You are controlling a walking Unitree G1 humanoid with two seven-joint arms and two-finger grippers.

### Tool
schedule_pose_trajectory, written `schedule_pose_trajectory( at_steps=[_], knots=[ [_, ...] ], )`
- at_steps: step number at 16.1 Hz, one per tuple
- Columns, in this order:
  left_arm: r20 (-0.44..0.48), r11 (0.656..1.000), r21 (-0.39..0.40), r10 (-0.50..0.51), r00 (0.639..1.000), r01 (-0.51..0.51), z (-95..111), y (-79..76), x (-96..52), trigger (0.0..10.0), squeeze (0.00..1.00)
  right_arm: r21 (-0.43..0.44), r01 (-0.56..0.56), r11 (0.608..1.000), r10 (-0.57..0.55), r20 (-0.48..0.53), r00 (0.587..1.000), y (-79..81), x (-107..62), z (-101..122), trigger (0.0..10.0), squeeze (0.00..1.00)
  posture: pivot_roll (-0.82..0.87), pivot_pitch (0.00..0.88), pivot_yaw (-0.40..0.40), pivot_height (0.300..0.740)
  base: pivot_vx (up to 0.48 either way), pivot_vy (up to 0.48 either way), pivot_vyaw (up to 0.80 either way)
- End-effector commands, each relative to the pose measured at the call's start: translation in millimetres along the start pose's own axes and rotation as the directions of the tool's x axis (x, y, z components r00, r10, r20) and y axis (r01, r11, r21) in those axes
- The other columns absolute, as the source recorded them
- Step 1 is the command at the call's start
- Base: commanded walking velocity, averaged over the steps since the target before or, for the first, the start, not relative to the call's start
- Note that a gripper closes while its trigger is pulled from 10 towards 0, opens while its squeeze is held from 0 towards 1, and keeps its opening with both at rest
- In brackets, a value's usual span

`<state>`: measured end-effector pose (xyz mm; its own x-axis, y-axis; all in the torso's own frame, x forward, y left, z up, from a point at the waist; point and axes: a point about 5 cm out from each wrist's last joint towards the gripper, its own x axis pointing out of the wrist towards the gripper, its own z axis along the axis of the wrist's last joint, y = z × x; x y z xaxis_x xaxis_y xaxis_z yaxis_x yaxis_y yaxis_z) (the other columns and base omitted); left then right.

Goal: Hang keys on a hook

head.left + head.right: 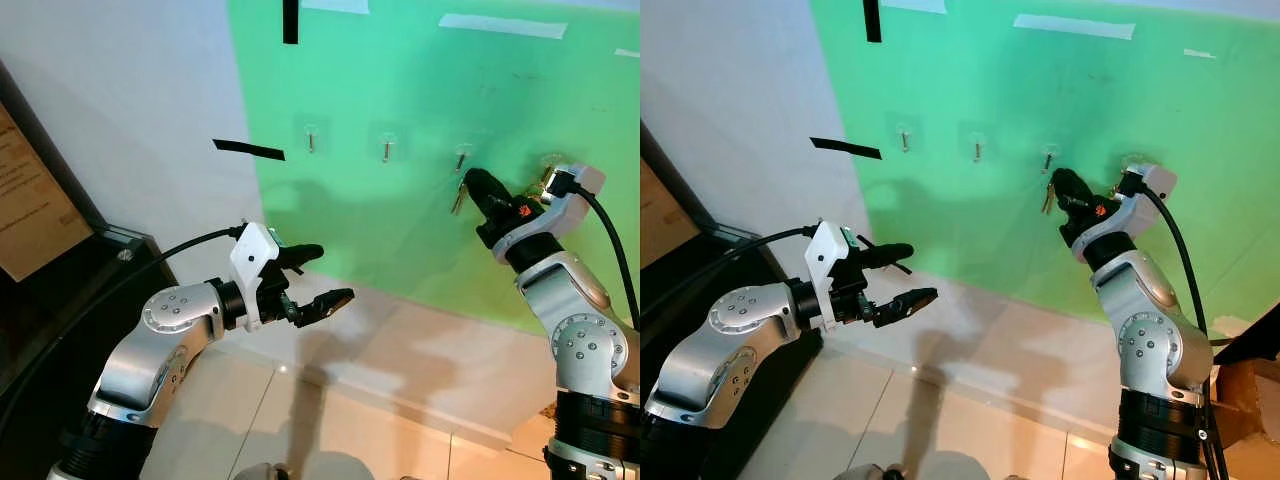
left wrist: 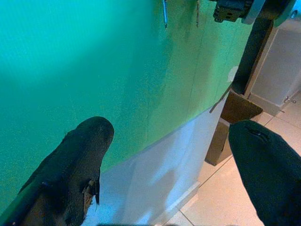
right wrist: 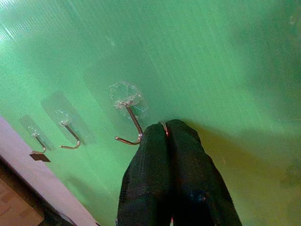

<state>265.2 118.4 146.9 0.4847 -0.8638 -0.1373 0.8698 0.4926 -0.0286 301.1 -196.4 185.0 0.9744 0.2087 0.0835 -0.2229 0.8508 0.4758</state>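
Several clear stick-on hooks sit in a row on the green wall (image 1: pixel 400 80). My right gripper (image 1: pixel 470 181) is raised against the wall just below and right of the third hook (image 1: pixel 461 155). Its fingers are shut on the ring of the keys (image 1: pixel 457 198), which dangle under the fingertips. In the right wrist view the key ring (image 3: pixel 163 125) is pinched between the shut fingers (image 3: pixel 150 155), right beside the tip of the metal hook (image 3: pixel 135 126) and close to touching it. My left gripper (image 1: pixel 326 276) is held out low in front of the wall, open and empty.
Black tape strips (image 1: pixel 248 150) and white tape (image 1: pixel 502 25) are stuck on the wall. A dark cabinet (image 1: pixel 60 290) stands at the left. Below lies a tiled floor (image 1: pixel 330 420), and a cardboard box (image 1: pixel 1240 375) sits at the right.
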Motion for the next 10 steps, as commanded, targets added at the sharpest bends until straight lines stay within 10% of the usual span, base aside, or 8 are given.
schedule_pose_trajectory(
  at_steps=[1,10],
  knots=[
    [0.003,1.0,0.011,-0.014,1.0,0.014,3.7,-1.0,1.8,10.0,0.0,0.004,0.038,0.999,-0.038,0.006,0.999,-5.2,2.3,2.1,10.0,0.0,-0.06,0.0,0.059,0.74,0.0,0.0,0.0],
    [0.152,1.0,0.002,-0.028,0.988,0.028,29.9,-0.4,12.0,10.0,0.0,0.084,-0.121,0.989,0.118,0.038,0.992,11.7,-2.6,1.2,10.0,0.0,-0.06,0.0,0.065,0.74,0.0,0.0,0.0]
  ],
)
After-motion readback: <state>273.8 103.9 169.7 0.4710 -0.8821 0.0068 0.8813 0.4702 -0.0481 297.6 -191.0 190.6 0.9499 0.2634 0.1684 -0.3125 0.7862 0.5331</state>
